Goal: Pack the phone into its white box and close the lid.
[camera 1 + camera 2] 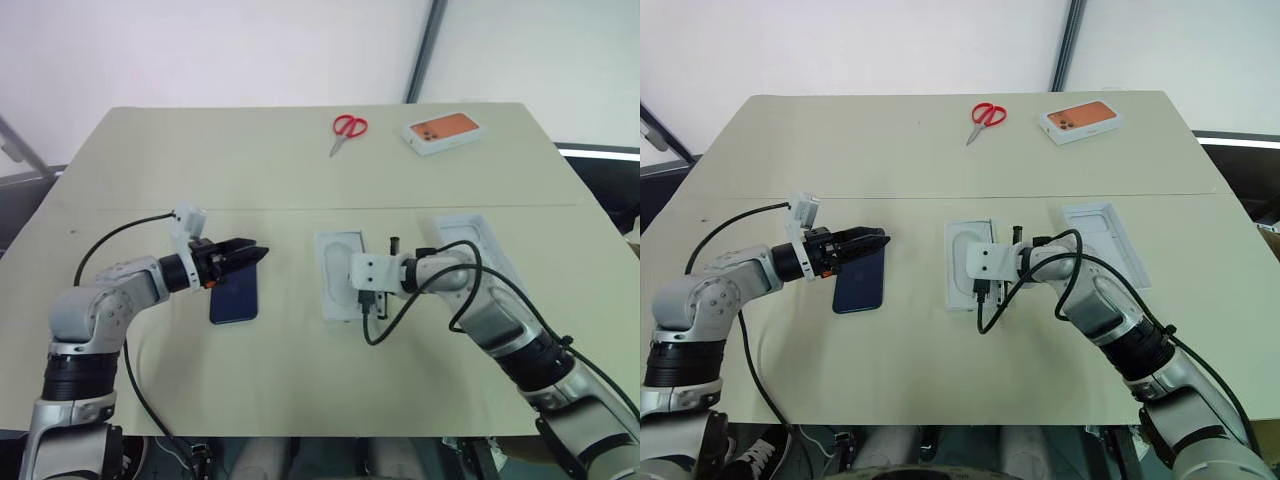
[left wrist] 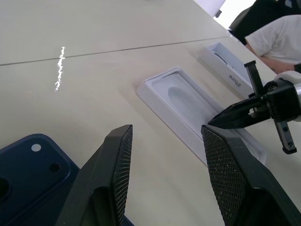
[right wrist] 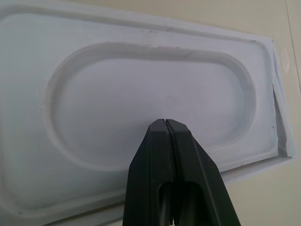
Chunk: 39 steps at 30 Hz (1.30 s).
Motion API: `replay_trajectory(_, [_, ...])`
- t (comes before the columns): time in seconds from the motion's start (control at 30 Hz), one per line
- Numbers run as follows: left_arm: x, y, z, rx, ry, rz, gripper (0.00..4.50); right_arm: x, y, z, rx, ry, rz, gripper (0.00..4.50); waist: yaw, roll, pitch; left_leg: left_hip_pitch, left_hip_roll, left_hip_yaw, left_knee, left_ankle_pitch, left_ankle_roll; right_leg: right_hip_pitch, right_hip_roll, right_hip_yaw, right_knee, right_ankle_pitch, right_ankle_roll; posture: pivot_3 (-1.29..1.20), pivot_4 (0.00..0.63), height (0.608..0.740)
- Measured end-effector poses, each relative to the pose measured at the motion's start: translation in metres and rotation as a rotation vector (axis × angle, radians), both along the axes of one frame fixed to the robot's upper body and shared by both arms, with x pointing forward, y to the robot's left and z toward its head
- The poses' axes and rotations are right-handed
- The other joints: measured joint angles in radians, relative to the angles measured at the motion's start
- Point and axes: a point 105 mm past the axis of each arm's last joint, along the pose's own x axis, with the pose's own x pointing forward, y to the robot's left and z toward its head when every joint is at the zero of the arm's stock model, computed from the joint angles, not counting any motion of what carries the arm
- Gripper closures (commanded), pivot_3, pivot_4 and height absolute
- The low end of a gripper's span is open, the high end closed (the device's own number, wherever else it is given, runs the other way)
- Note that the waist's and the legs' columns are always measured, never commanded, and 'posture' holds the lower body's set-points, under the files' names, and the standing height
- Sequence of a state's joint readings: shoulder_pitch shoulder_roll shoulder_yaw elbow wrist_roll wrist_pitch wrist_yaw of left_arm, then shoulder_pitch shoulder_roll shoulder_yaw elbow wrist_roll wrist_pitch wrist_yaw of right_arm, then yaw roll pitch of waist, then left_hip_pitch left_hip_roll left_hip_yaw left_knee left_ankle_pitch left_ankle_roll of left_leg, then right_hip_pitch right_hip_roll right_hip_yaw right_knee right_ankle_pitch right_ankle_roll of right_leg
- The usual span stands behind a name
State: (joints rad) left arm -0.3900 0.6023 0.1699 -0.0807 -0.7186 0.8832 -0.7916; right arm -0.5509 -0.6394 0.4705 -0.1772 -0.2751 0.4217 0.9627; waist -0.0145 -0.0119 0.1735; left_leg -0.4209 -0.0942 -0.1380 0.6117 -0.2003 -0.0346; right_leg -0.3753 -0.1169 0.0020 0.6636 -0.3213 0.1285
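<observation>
The dark navy phone (image 1: 234, 298) lies flat on the table, back up, its camera corner showing in the left wrist view. My left gripper (image 1: 258, 256) hovers open just over the phone's far end, with nothing between its fingers (image 2: 117, 155). At the table's middle sits the white box (image 1: 323, 282), with a flat white insert (image 3: 141, 89) with an oval outline lying in it. My right gripper (image 3: 165, 123) is shut and empty, pointing down at that insert close above it. The lid (image 1: 468, 228) lies open side up to the right of the box, partly behind my right arm.
Red-handled scissors (image 1: 348, 128) and a white box with an orange phone picture (image 1: 442, 132) lie at the table's far side. A person's white sleeve (image 2: 277, 37) shows beyond the lid. A seam crosses the tabletop (image 1: 150, 160) behind both grippers.
</observation>
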Motion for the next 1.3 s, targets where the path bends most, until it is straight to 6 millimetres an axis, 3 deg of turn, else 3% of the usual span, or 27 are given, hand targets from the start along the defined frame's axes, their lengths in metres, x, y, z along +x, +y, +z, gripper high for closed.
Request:
replay_trajectory(0.3, [0.001, -0.002, -0.002, 0.0, 0.003, 0.007, 2.03, -0.004, -0.006, 0.001, -0.051, -0.001, -0.005, 4.48, 0.004, 0.0, 0.0, 0.0, -0.001, -0.001, 0.0, 0.0, 0.0, 0.001, -0.001, -0.001, 0.0, 0.0, 0.0, 0.0, 0.15, 0.74])
replay_trajectory(0.67, [0.002, -0.003, -0.003, -0.005, 0.007, 0.012, 2.03, -0.001, 0.008, 0.0, 0.04, 0.028, -0.018, 4.48, -0.001, 0.0, 0.0, 0.0, 0.0, 0.0, 0.0, 0.0, 0.0, 0.0, 0.0, -0.001, 0.0, 0.0, 0.0, 0.0, 0.15, 0.74])
replay_trajectory(0.93, [0.003, -0.003, -0.002, -0.006, 0.008, 0.021, 2.03, 0.005, 0.016, 0.017, 0.143, 0.009, -0.035, 4.48, -0.001, 0.0, 0.0, 0.0, 0.0, 0.0, 0.0, 0.0, 0.0, 0.0, 0.0, -0.001, 0.0, 0.0, 0.0, 0.0, 0.15, 0.74])
replay_trajectory(1.13, [0.002, -0.001, -0.008, -0.023, 0.066, 0.022, 2.03, 0.004, 0.012, -0.004, 0.133, 0.052, -0.059, 4.48, -0.001, 0.0, 0.0, 0.0, 0.0, 0.0, 0.0, 0.0, 0.0, 0.0, 0.0, -0.001, 0.0, 0.0, 0.0, 0.0, 0.15, 0.74])
replay_trajectory(1.3, [0.003, 0.005, -0.007, -0.017, 0.067, 0.038, 2.03, 0.007, 0.013, -0.006, 0.14, 0.027, -0.046, 4.48, -0.003, 0.0, 0.0, 0.001, 0.0, -0.001, 0.0, 0.0, 0.0, 0.0, 0.0, -0.001, 0.0, 0.0, 0.0, 0.0, 0.15, 0.74])
